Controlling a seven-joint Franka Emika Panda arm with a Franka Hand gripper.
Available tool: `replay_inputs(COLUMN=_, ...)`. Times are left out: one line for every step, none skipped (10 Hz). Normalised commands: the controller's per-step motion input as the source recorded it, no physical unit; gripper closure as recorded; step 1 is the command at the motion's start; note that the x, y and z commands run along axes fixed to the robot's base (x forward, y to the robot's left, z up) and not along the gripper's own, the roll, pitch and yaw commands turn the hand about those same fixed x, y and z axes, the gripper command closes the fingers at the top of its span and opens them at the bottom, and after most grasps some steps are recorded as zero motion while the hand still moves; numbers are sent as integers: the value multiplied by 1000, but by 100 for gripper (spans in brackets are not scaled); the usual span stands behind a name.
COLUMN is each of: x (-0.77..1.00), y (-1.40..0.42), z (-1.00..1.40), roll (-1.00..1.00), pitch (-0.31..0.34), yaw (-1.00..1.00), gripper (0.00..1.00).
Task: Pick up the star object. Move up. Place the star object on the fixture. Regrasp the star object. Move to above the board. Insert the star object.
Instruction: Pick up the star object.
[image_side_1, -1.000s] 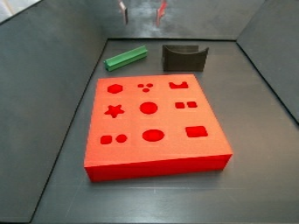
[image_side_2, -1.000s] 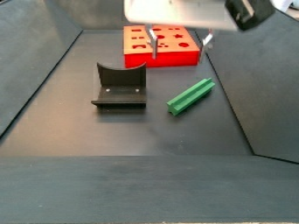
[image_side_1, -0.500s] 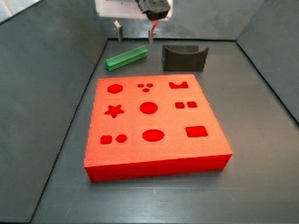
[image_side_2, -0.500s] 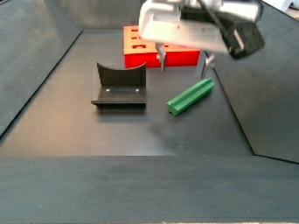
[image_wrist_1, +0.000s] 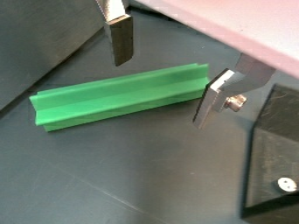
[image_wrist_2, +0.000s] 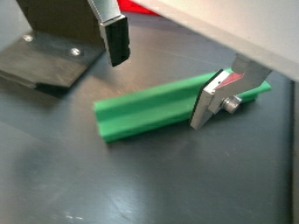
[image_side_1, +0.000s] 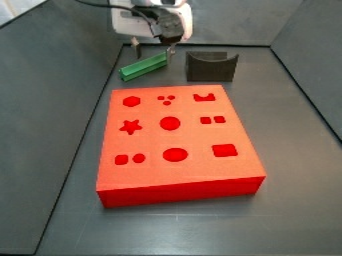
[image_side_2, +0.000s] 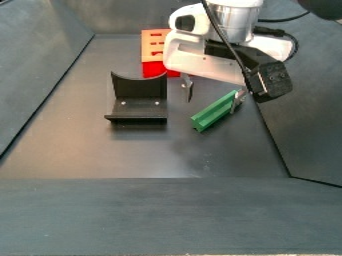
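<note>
Green star object lies flat, gripper open astride it, fingers at 12 and 3 o'clock; I'd drop lower, then squeeze mid-length.

Low over the matt dark table, the pincer shows brushed-silver metal fingers around the smooth green plastic star-section peg.
</note>
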Motion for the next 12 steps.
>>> replay_inputs(x=-357, y=-160, z=-551, roll=14, pitch=-280, yaw=-69, gripper=0)
replay_inputs(x=-243, y=-91, z=-9, roll=0, pitch=-167, yaw=-49, gripper=0)
replay_inputs(x=-114, y=-3, z=0, roll=0, pitch=-84, yaw=-9, gripper=0)
replay_inputs(x=-183, y=0, z=0, roll=-3, pitch=-159, yaw=-71, gripper=0)
replay_inputs(x=-137, y=0, z=0, roll=-14, pitch=-177, yaw=-77, gripper=0)
replay_inputs(x=-54, y=0, z=-26, roll=0, pitch=-137, yaw=-23, gripper=0)
replay_inputs(x=0, y=0, z=0, roll=0, pitch=0, yaw=0, gripper=100)
replay_inputs(x=0, y=0, z=0, roll=0, pitch=0, yaw=0, gripper=100)
replay_inputs(x=0, y=0, z=0, roll=0, pitch=0, yaw=0, gripper=100)
replay_inputs(x=0, y=0, z=0, roll=0, pitch=0, yaw=0, gripper=100)
replay_inputs(x=0, y=0, z=0, roll=0, pitch=0, yaw=0, gripper=100)
replay_inputs(x=0, y=0, z=0, roll=0, pitch=0, yaw=0, gripper=100)
